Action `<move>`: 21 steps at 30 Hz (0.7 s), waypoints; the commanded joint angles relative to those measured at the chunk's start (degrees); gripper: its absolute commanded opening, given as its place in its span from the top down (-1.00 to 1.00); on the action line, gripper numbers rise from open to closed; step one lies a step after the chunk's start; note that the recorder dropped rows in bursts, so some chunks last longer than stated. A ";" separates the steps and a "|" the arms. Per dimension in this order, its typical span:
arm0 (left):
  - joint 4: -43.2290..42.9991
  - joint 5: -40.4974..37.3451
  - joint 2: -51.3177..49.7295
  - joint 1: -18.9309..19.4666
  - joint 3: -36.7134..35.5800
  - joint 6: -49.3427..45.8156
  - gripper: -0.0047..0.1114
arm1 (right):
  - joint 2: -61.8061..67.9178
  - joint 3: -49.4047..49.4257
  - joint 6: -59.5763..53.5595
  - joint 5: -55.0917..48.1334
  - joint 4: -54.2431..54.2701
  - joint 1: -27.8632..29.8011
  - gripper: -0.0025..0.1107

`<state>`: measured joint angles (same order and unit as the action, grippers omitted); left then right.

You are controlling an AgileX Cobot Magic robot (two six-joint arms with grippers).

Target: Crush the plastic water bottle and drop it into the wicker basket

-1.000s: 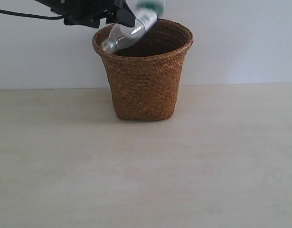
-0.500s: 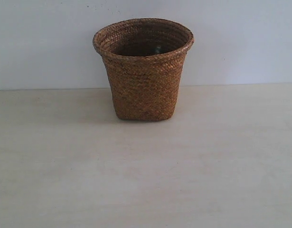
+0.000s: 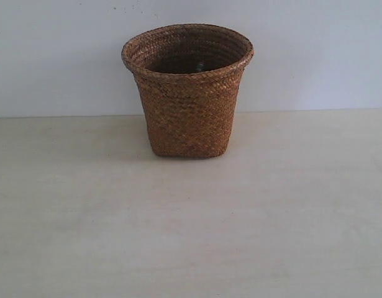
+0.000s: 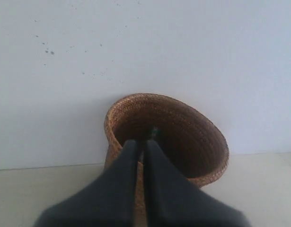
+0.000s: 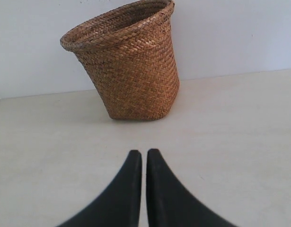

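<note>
Pale wooden tabletop (image 3: pixel 191 236): carries the brown woven wicker basket (image 3: pixel 187 112), upright, stiff-looking weave.

Left gripper (image 4: pixel 141 143): looks down into the basket mouth, jaws together, holding nothing.

Right gripper (image 5: pixel 144 153): low over the table, jaws together, empty.

Clear plastic water bottle (image 4: pixel 154 131): inside the basket, only a greenish glint shows. Judged light, thin-walled, springy and slippery. Best hold would be mid-body, or the stiffer neck.

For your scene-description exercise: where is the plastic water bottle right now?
The plastic water bottle is down inside the wicker basket, which stands at the middle back of the table in the exterior view; only a small greenish bit shows.
</note>
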<state>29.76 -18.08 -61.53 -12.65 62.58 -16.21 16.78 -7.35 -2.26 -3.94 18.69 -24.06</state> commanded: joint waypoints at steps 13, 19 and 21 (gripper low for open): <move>2.58 -1.45 22.99 0.14 -19.68 0.30 0.85 | -0.13 -0.01 0.21 -0.16 0.21 0.20 0.96; 2.58 -2.91 25.61 0.14 -19.68 0.30 0.85 | -0.13 -0.01 0.21 -0.16 0.21 0.20 0.96; 2.58 -2.91 25.74 0.14 -19.57 0.30 0.85 | -0.13 -0.01 0.21 -0.16 0.21 0.20 0.96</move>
<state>32.07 -20.53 -36.23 -12.65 43.24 -16.21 16.78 -7.35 -2.05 -3.94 18.69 -24.06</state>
